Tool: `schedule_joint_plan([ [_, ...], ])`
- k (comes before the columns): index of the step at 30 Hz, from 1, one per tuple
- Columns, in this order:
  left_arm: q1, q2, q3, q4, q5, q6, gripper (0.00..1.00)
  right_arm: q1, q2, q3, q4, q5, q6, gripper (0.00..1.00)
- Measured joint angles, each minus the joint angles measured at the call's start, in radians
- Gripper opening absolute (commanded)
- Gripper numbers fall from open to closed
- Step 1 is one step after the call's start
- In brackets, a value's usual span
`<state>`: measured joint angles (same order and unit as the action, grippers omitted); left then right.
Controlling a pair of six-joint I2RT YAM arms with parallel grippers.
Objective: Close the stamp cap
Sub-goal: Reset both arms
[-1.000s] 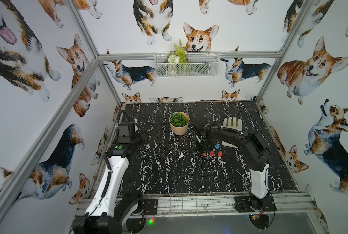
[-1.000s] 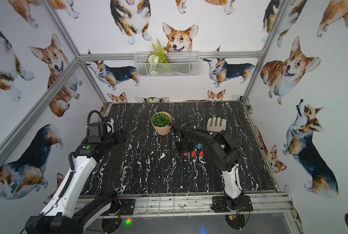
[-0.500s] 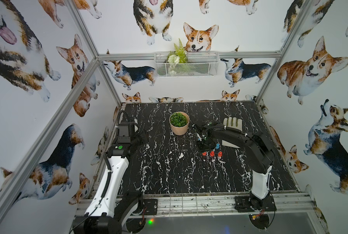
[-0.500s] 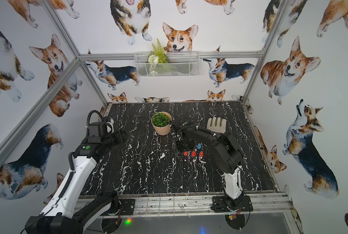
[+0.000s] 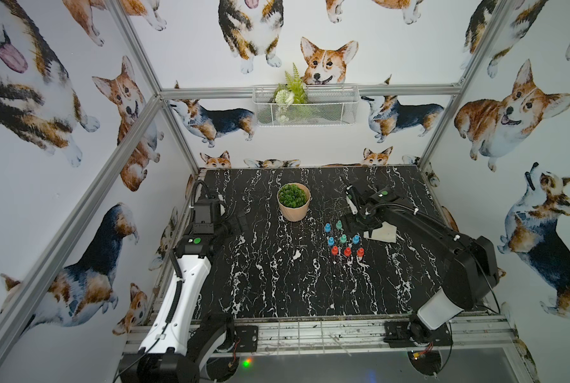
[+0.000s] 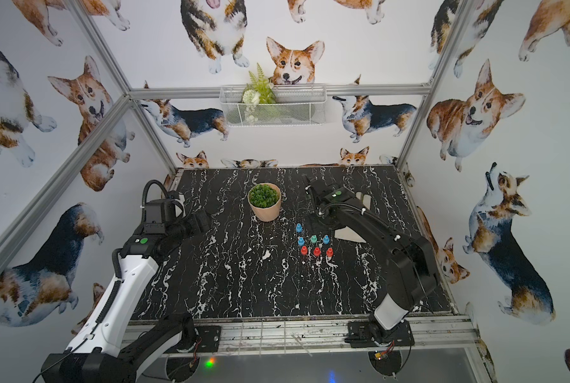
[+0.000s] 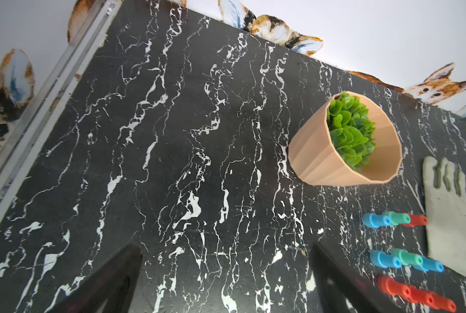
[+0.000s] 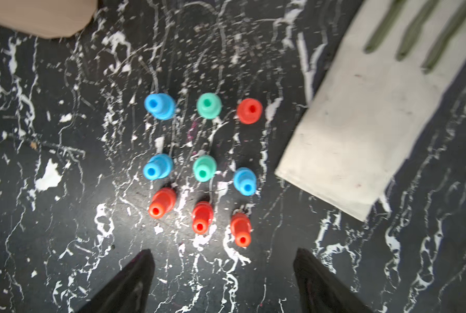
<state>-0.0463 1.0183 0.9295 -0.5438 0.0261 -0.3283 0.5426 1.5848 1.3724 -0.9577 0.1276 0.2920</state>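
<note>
Several small stamps stand upright in a grid on the black marble table: blue stamps (image 8: 158, 105), green stamps (image 8: 208, 105) and a row of red stamps (image 8: 202, 216), seen too in both top views (image 5: 343, 238) (image 6: 316, 251). I cannot tell any cap apart from the stamps' bodies. My right gripper (image 8: 226, 271) hangs open above the grid (image 5: 351, 223), nothing between its fingers. My left gripper (image 7: 226, 271) is open over bare table at the left (image 5: 242, 219), far from the stamps.
A tan pot with a green plant (image 5: 293, 202) stands behind and left of the stamps. A white glove (image 8: 361, 135) lies flat right beside the grid, partly under my right arm (image 5: 409, 222). A wire basket (image 5: 305, 104) hangs on the back wall.
My right gripper has opened and lifted up and back from the stamps. The left arm has stayed where it was.
</note>
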Motion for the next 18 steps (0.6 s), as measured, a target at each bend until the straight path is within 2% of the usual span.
schedule_joint_plan([
  [4, 0.000, 0.002, -0.003, 0.024, -0.054, -0.048, 1.00, -0.133, -0.071, -0.061, 0.040, 0.003, -0.024, 1.00],
  [10, -0.001, 0.001, -0.137, 0.187, -0.259, -0.090, 1.00, -0.298, -0.195, -0.249, 0.216, 0.062, -0.060, 1.00],
  [14, -0.009, 0.021, -0.301, 0.388, -0.417, -0.028, 1.00, -0.385, -0.297, -0.462, 0.470, 0.086, -0.092, 1.00],
  [18, -0.013, 0.114, -0.386, 0.579, -0.519, 0.059, 0.99, -0.412, -0.346, -0.679, 0.751, 0.084, -0.137, 0.99],
])
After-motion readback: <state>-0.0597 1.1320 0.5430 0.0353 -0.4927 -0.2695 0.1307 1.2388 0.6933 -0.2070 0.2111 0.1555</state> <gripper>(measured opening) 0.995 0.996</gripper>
